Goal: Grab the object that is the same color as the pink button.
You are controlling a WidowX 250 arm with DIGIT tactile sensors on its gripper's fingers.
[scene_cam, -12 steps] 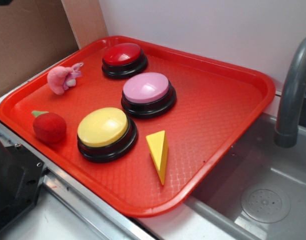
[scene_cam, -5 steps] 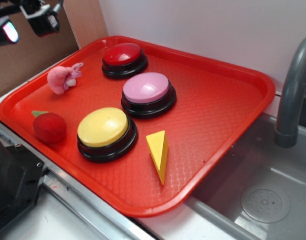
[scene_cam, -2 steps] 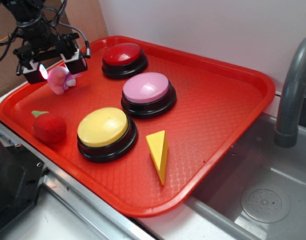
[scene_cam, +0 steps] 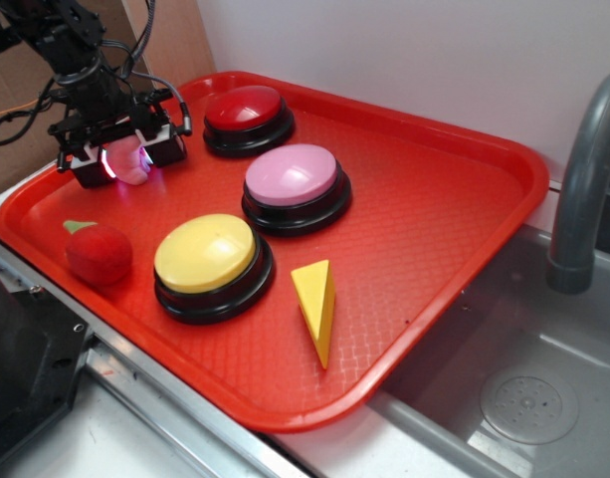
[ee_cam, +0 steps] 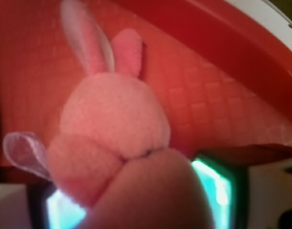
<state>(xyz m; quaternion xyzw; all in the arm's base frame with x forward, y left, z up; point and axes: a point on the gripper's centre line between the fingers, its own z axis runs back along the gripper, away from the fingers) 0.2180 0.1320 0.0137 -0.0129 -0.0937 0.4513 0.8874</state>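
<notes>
No legible text, label or number anywhere.

Black jointed arm (scene_cam: 56, 40), loose black cables, black gripper (scene_cam: 125, 157) with glowing cyan-pink lit fingers (scene_cam: 86, 169)

Count on the one red plastic tray (scene_cam: 454, 189): three round dome buttons with black bases, namely one red-topped (scene_cam: 247, 110), one glossy pink-topped (scene_cam: 293, 175) and one yellow-topped (scene_cam: 206, 254). Two plush toys: one fuzzy pink (scene_cam: 131, 160), one red fruit with green leaf (scene_cam: 98, 253). One yellow wedge block (scene_cam: 316, 304).
</notes>
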